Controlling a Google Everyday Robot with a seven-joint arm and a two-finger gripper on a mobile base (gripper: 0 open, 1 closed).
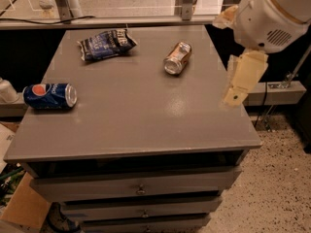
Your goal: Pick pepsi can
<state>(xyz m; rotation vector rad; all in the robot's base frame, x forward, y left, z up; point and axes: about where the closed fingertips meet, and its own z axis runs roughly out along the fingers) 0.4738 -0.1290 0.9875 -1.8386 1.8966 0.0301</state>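
The pepsi can (50, 95) is blue with a round red, white and blue logo. It lies on its side near the left edge of the grey table (146, 125). My gripper (242, 79) hangs below the white arm housing (272, 13) at the table's right edge, far to the right of the can and not touching anything.
A copper-silver can (177, 58) lies on its side at the back centre-right. A dark blue crinkled snack bag (106, 43) lies at the back left. Drawers (141, 188) run below the tabletop. A cardboard box (24, 208) sits on the floor at lower left.
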